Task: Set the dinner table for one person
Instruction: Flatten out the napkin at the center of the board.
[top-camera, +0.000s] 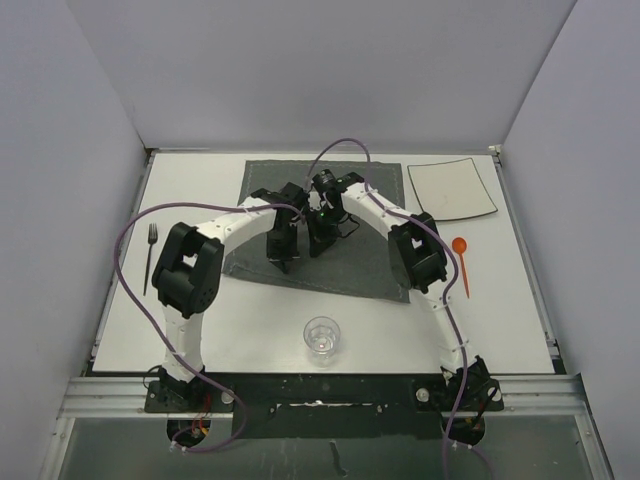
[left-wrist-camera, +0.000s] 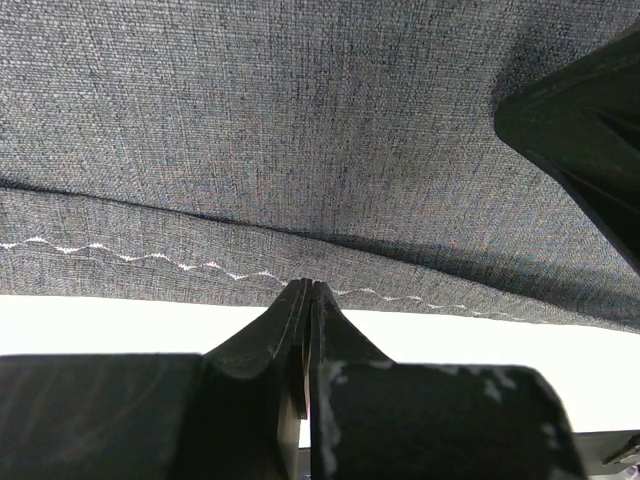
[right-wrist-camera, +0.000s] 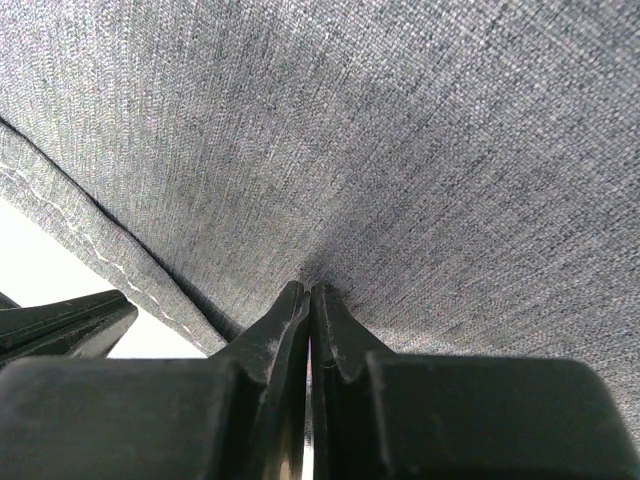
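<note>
The dinner table (top-camera: 250, 330) is a wide white top. A dark grey stitched placemat (top-camera: 340, 190) lies askew at its centre back, with a fold along its near hem (left-wrist-camera: 150, 255). Both grippers stand over the mat, side by side. My left gripper (top-camera: 283, 262) is shut, its tips (left-wrist-camera: 306, 287) at the stitched hem by the white table (left-wrist-camera: 120, 320). My right gripper (top-camera: 318, 248) is shut too, with its tips (right-wrist-camera: 310, 287) pressed onto the cloth (right-wrist-camera: 400, 150), which puckers slightly there. Nothing shows between the left jaws; the right jaws most likely pinch a little of the cloth.
A square white plate (top-camera: 452, 188) lies at the back right. An orange spoon (top-camera: 461, 262) is on the right and a fork (top-camera: 151, 255) on the left. A clear glass (top-camera: 322, 338) stands near the front centre. Grey walls enclose the table.
</note>
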